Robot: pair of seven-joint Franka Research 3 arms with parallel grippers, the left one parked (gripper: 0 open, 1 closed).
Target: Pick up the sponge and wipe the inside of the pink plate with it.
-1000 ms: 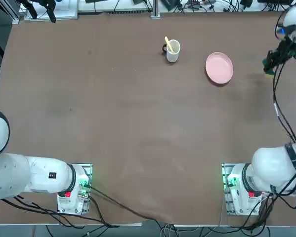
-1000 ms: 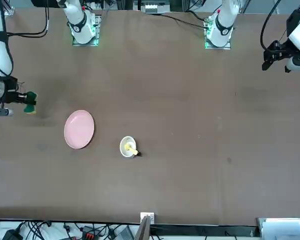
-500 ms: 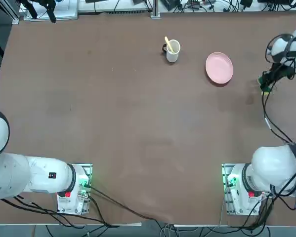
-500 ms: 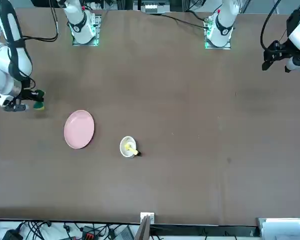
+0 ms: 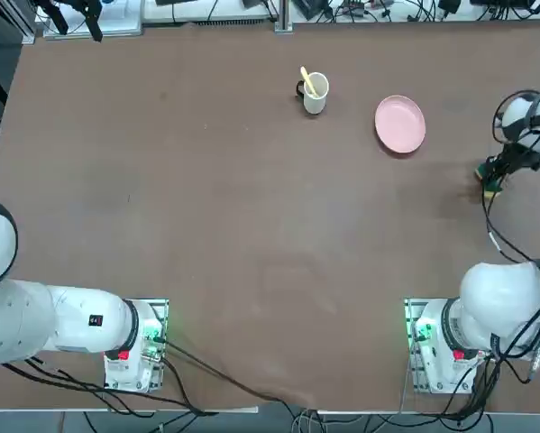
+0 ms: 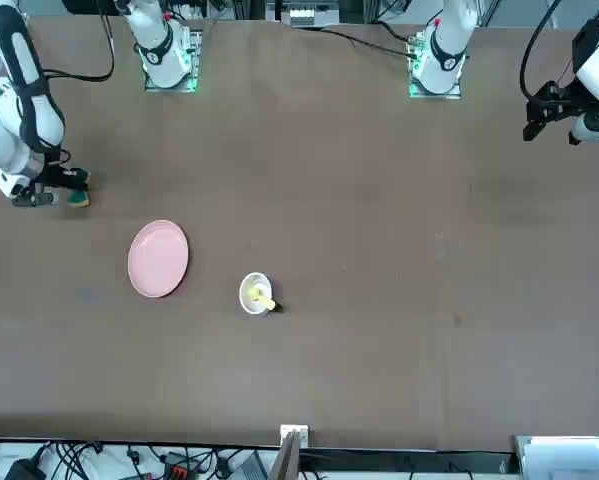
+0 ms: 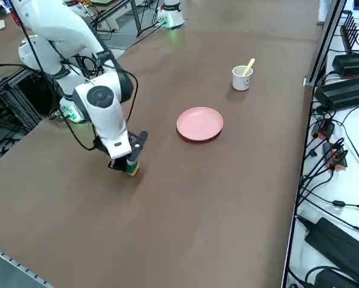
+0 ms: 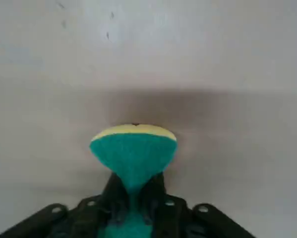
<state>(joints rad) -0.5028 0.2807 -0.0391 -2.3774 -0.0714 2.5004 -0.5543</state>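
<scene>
Right gripper (image 8: 137, 184) now sits a little lower in the top view than in the earlier frame, and slightly higher in the front view; the sponge (image 8: 133, 154) travels with it. Pink plate (image 5: 400, 124) and white mug (image 5: 315, 94) hold their places.

Position: sponge between the gripper's fingers, near the right edge of the top view, lower right of the plate and apart from it. In the front view it is at the upper left; in the right side view, left of centre, lower left of the plate.

Room: a stretch of brown tabletop (image 5: 251, 225) separates sponge from plate, and a much wider one spreads across the centre of the top view. Plate lies at the upper right there, inside the table's far edge. Mug, with its yellow utensil (image 5: 308, 80) leaning out, stands upper left of the plate, the two apart.

Grip: clenched on the sponge, squeezing its sides inward.

Sponge, appearance: green body, pale yellow layer along its outer end; narrow at the pinch, flaring into a rounded fan past the fingertips. Soft dark shadow on the tabletop beside it in the wrist view.
</scene>
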